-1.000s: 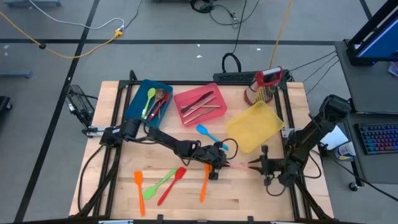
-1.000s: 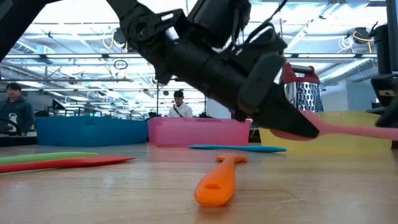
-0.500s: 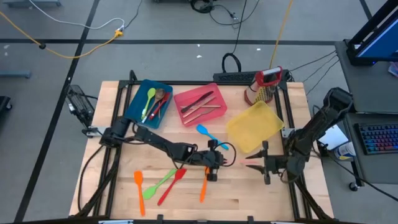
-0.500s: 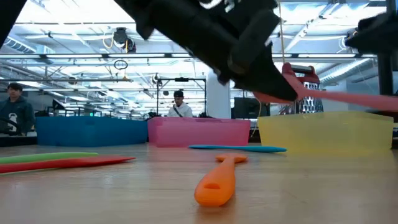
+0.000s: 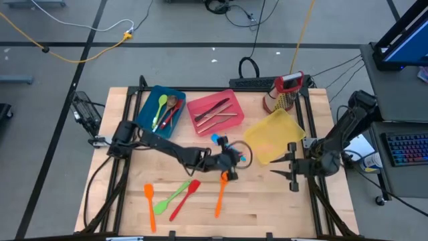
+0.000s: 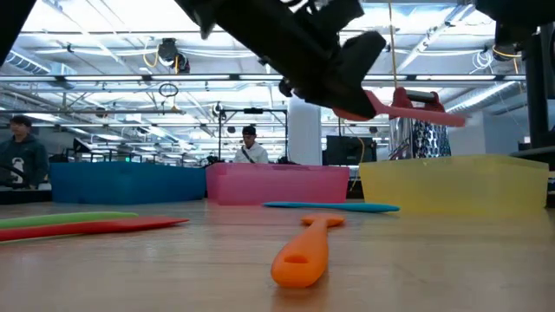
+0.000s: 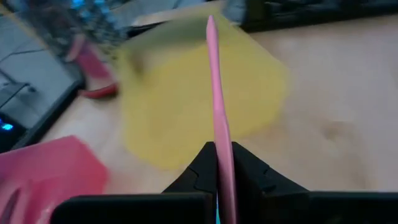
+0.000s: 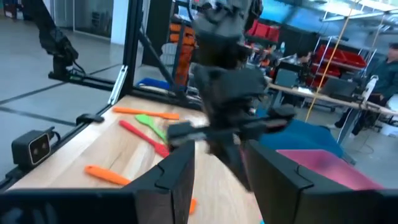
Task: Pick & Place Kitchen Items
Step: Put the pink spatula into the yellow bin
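Observation:
My left gripper [image 5: 232, 161] hangs above mid-table, shut on a slim pink utensil [image 7: 214, 81] that sticks out ahead of it toward the yellow bin [image 5: 274, 134]. In the low view the pink utensil [image 6: 416, 110] floats well above the wood. My right gripper [image 5: 277, 167] stands open to the right of it, fingers [image 8: 180, 168] apart with nothing between them. An orange spatula [image 5: 219, 197], a red spatula [image 5: 184, 199], a green spatula [image 5: 170, 197], a second orange one [image 5: 149, 204] and a blue utensil [image 5: 224, 144] lie flat on the table. My left gripper pinches the pink utensil between its two fingers at the stem [image 7: 219, 152] near one end; that end itself sticks out behind the fingers. The fingers come from the table's left, slightly downward, and lie along the utensil. It is lifted clear, nearly level, its free end [image 7: 210, 25] over the yellow bin's side.
A blue bin [image 5: 159, 107] and a pink bin [image 5: 215, 112] holding utensils stand at the back, the yellow bin to their right. A red-topped grater [image 5: 284, 90] stands at the far right corner. People show in the room beyond the table.
My left gripper has risen and shifted toward the far edge, its fingers still slanting downward; the pink utensil rose with it and now points at the yellow bin. My right gripper has also risen and drawn away from the utensil's free end.

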Robot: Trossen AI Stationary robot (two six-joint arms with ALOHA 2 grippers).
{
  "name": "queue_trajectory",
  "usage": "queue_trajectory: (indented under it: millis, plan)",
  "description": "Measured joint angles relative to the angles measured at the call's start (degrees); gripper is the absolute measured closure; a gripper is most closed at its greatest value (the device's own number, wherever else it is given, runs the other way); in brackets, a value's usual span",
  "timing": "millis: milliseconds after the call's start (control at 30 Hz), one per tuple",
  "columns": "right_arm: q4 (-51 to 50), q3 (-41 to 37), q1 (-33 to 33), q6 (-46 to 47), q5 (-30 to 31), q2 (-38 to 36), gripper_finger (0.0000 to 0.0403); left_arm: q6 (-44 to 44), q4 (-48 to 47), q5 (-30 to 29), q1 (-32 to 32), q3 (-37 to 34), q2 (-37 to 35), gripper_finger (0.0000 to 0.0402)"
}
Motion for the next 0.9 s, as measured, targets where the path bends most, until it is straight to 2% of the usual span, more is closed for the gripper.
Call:
queue_trajectory:
  millis: [100, 267, 467, 600, 667, 733, 900]
  plan:
    - [0.0, 0.0, 0.0, -0.6, 0.9, -1.2, 0.0268, -0.1, 2.5, 1.0, 2.7, 0.0, 0.3, 0.0379]
    - [-0.1, 0.0, 0.0, -0.6, 4.4, -1.4, 0.0270, -0.4, 4.1, 6.7, 6.9, 0.0, 0.6, 0.0382]
    - [-0.4, 0.0, 0.0, -2.8, 5.0, -1.4, 0.0270, 1.1, 6.1, 7.2, 8.3, 0.0, 0.6, 0.0381]
    - [-3.1, 0.0, -0.4, -7.6, 13.0, -1.4, 0.0268, 1.7, 5.4, 7.4, 7.4, 0.0, 0.6, 0.0382]
    - [-5.9, 0.0, -1.9, -9.0, 14.9, -1.4, 0.0263, 3.3, 5.7, 7.4, 6.9, 0.0, 0.6, 0.0382]
    - [-8.0, 0.0, -4.2, -9.0, 13.9, -1.4, 0.0255, 4.6, 6.5, 7.4, 6.4, 0.0, 0.6, 0.0382]
    - [-11.3, 0.0, -12.3, -6.8, 3.7, -1.4, 0.0225, 6.3, 8.6, 7.3, 5.5, 0.0, 0.6, 0.0382]
